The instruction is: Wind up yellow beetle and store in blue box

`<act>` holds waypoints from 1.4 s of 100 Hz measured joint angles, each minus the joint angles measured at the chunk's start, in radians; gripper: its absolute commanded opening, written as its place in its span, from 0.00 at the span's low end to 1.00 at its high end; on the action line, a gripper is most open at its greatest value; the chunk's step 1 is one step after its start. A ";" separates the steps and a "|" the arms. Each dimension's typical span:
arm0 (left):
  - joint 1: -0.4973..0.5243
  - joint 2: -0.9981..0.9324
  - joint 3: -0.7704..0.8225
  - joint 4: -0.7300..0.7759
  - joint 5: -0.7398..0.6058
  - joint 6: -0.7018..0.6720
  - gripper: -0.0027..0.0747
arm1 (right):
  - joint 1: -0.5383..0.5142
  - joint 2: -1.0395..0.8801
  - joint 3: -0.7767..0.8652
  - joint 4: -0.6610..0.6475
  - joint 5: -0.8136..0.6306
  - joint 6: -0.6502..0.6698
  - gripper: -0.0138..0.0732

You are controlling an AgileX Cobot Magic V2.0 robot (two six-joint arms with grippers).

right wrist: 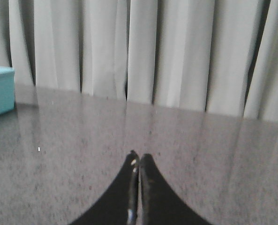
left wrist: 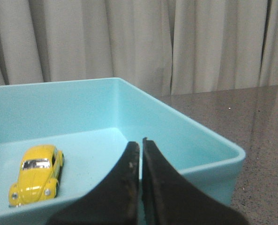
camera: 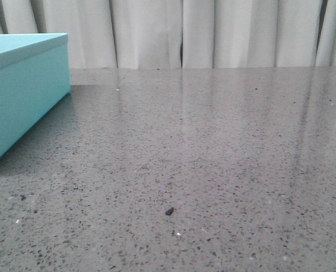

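Observation:
The yellow beetle sits on the floor inside the open blue box in the left wrist view, to one side of my fingers. My left gripper is shut and empty, above the box's near rim. The blue box stands at the left of the front view, where neither gripper shows. My right gripper is shut and empty over the bare table; a corner of the box shows far off in the right wrist view.
A grey speckled stone table runs back to pale curtains. A small dark speck lies on the table near the front.

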 measured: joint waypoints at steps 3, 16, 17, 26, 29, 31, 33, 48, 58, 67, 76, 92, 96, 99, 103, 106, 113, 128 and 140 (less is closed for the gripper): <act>0.000 0.000 0.000 -0.032 -0.001 0.000 0.01 | -0.014 0.000 0.006 0.001 0.028 0.000 0.10; 0.027 0.000 0.000 -0.121 -0.004 0.000 0.01 | -0.110 0.000 0.048 0.009 0.091 0.000 0.10; 0.030 0.000 0.000 -0.121 -0.004 0.000 0.01 | -0.115 0.000 0.050 0.011 0.092 0.000 0.10; 0.075 -0.002 0.000 -0.113 -0.006 0.000 0.01 | -0.179 0.000 0.078 0.028 0.094 0.000 0.10; 0.089 -0.002 0.000 -0.097 -0.006 0.000 0.01 | -0.195 0.000 0.086 0.037 0.094 0.000 0.10; 0.100 -0.002 0.000 -0.083 -0.004 0.000 0.01 | -0.205 0.000 0.093 0.039 0.094 0.000 0.10; 0.109 -0.002 0.000 -0.068 -0.001 0.000 0.01 | -0.215 0.000 0.100 0.044 0.094 0.000 0.10; 0.148 -0.040 0.000 -0.024 0.038 0.000 0.01 | -0.243 0.000 0.120 0.061 0.105 0.000 0.10; 0.163 -0.104 0.000 -0.020 0.097 0.000 0.01 | -0.243 0.000 0.120 0.067 0.105 0.000 0.10; 0.173 -0.165 0.000 -0.019 0.163 0.000 0.01 | -0.243 0.000 0.120 0.070 0.105 0.000 0.10; 0.199 -0.212 0.000 -0.019 0.247 0.000 0.01 | -0.243 0.000 0.120 0.072 0.105 0.000 0.10; 0.249 -0.275 0.000 -0.019 0.395 0.000 0.01 | -0.243 0.000 0.120 0.072 0.105 0.000 0.10; 0.259 -0.287 0.000 -0.019 0.410 0.000 0.01 | -0.243 0.000 0.120 0.074 0.105 0.000 0.10; 0.263 -0.298 0.000 -0.019 0.412 0.000 0.01 | -0.243 0.000 0.120 0.080 0.105 0.000 0.10; 0.268 -0.306 0.000 -0.019 0.419 0.000 0.01 | -0.243 0.000 0.120 0.085 0.105 0.000 0.10; 0.270 -0.310 0.000 -0.019 0.425 0.000 0.01 | -0.243 0.000 0.120 0.089 0.105 0.000 0.10; 0.270 -0.312 0.000 -0.019 0.452 0.000 0.01 | -0.243 0.000 0.120 0.092 0.105 0.000 0.10; 0.270 -0.314 0.000 -0.018 0.513 0.000 0.01 | -0.243 0.000 0.120 0.093 0.114 0.000 0.10; 0.270 -0.314 0.000 -0.017 0.523 0.000 0.01 | -0.243 0.000 0.120 0.093 0.183 0.000 0.10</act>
